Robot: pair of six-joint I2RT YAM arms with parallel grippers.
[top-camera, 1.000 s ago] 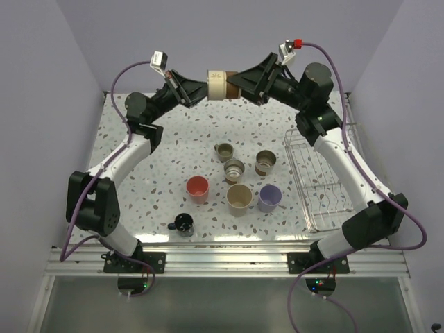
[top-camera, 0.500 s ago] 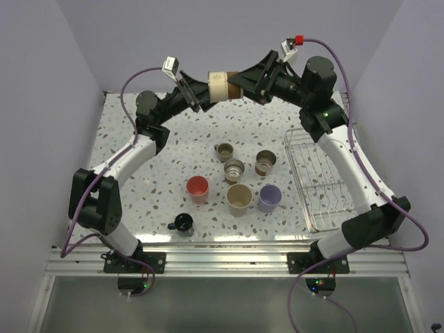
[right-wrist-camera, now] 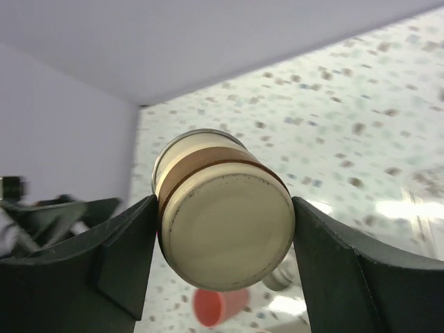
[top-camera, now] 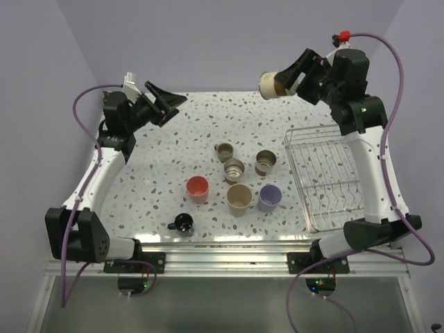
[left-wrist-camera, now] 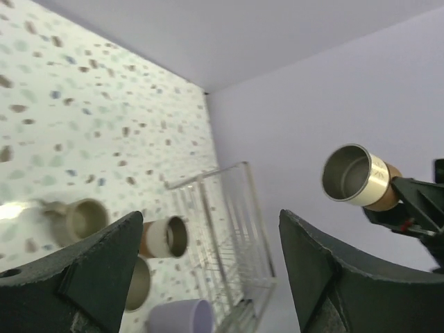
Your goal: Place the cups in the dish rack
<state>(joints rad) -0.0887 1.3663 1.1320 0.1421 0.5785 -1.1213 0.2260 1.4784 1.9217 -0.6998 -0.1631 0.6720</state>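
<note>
One banded cup is clamped in the right hand, far from the spread left hand.

Cream-and-brown banded cup held sideways, aloft, in my right gripper.
Seven other cups stand clustered left of the silvery wire dish rack.

top external: you look down from 6 o'clock.
wrists: facing 3 and 9 o'clock, sharing the banded cup.
</note>
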